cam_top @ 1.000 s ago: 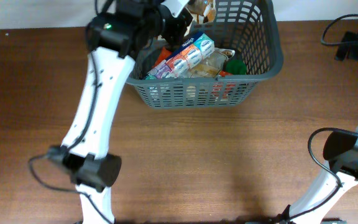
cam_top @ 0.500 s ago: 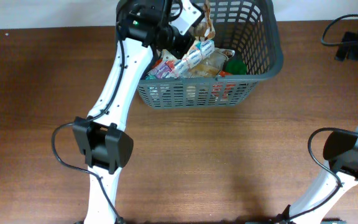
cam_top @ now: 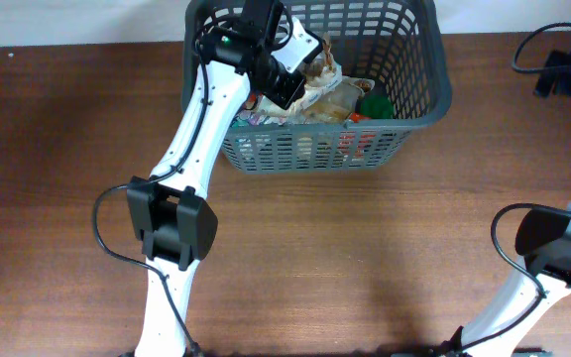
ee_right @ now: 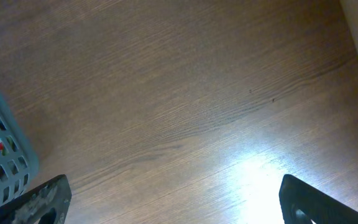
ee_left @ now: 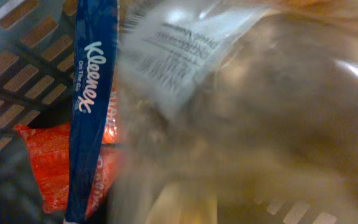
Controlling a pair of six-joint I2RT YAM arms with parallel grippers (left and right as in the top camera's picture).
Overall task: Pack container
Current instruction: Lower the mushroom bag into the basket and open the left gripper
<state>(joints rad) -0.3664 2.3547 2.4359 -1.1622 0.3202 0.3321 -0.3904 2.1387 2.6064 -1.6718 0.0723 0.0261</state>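
Dark wood-grain worktop (cam_top: 365, 248) fills your overhead view, with the container (cam_top: 419, 89), a grey slotted basket, standing near the middle of its far edge. Your left arm reaches from the near side up and over the basket's left wall, and the left end effector (cam_top: 290, 77) sits low among the groceries inside.

Its wrist camera is pressed close to the load. A blue Kleenex pack (ee_left: 89, 106) stands on end beside an orange packet (ee_left: 48, 162), with the lattice wall behind both. A clear bag (ee_left: 260, 112) of tan contents, blurred, takes up the rest of that view, and a white label (ee_left: 173, 50) shows near its top. No part of the left jaws appears in that camera, and from above the arm's own body hides them; they stand slightly apart, but you cannot tell whether they hold anything.

A green item (cam_top: 373, 104) lies at the right of the pile in the basket.

Your right arm waits along the right side, well apart from the basket. The right end effector (ee_right: 173, 205) is spread wide, its dark fingers (ee_right: 39, 199) at the two lower corners of its camera view with only bare wood between them. Black cables (cam_top: 563, 69) lie at the far right corner.
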